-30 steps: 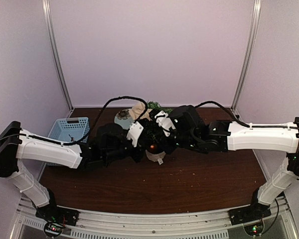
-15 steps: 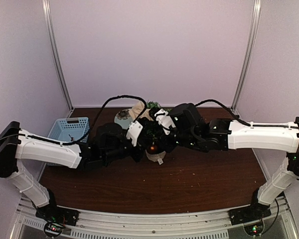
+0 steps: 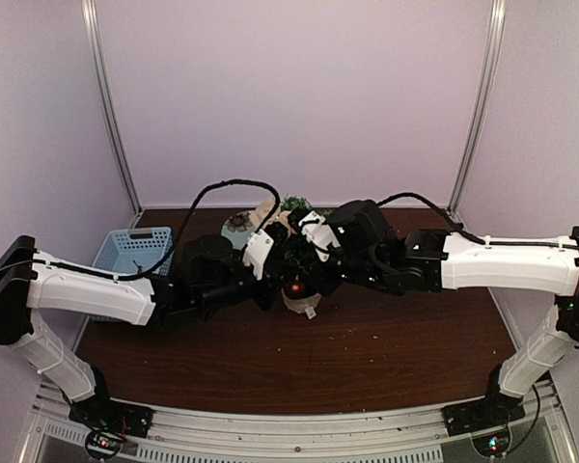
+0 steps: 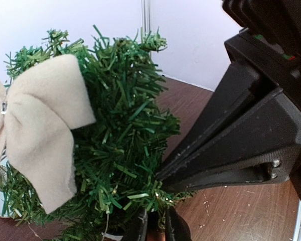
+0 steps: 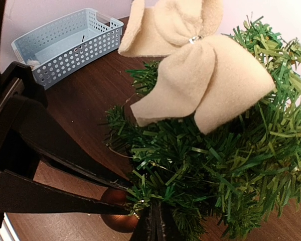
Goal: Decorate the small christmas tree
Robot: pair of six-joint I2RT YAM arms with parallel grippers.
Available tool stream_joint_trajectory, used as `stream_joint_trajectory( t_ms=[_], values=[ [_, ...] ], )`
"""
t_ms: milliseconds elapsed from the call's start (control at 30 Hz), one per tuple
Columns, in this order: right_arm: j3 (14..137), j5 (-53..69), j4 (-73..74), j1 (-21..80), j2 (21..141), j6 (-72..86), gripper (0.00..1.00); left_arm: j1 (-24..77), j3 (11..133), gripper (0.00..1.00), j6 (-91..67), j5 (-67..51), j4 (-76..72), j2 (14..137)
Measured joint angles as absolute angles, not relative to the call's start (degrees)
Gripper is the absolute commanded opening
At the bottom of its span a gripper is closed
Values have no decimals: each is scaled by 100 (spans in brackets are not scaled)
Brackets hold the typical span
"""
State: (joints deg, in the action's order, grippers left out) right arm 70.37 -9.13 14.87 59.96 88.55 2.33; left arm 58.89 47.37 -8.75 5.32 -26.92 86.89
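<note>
The small christmas tree (image 3: pixel 295 204) stands in its off-white pot (image 3: pixel 304 305) at mid-table, mostly hidden under both wrists. A beige bow (image 3: pixel 267 214) sits near its top, also in the left wrist view (image 4: pixel 40 135) and the right wrist view (image 5: pixel 200 75). My left gripper (image 4: pixel 155 228) is slightly open just above a red-brown ball (image 5: pixel 113 218) at the tree's lower branches. My right gripper (image 5: pixel 158 221) is shut at the same branch, seemingly on the ball's gold loop (image 5: pixel 140 205). The two sets of fingertips almost touch.
A light blue perforated basket (image 3: pixel 135 253) stands at the left, also in the right wrist view (image 5: pixel 65 45). A round, pale blue item (image 3: pixel 237 230) stands just behind and left of the tree. The booth's walls close in the back and sides.
Both wrists have crept up a little over the tree. The ball stays below the left gripper at the same branch.
</note>
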Motion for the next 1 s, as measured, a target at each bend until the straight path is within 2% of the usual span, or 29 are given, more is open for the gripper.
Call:
stream_joint_trajectory(
  t_ms=[633, 1000],
  values=[
    [7037, -895, 1538, 5996, 8855, 185, 0, 5889, 4737, 13, -891, 521, -2652, 8906],
    [7037, -893, 1551, 5996, 8858, 185, 0, 5852, 4755, 7, -1000, 515, -2683, 8917]
  ],
)
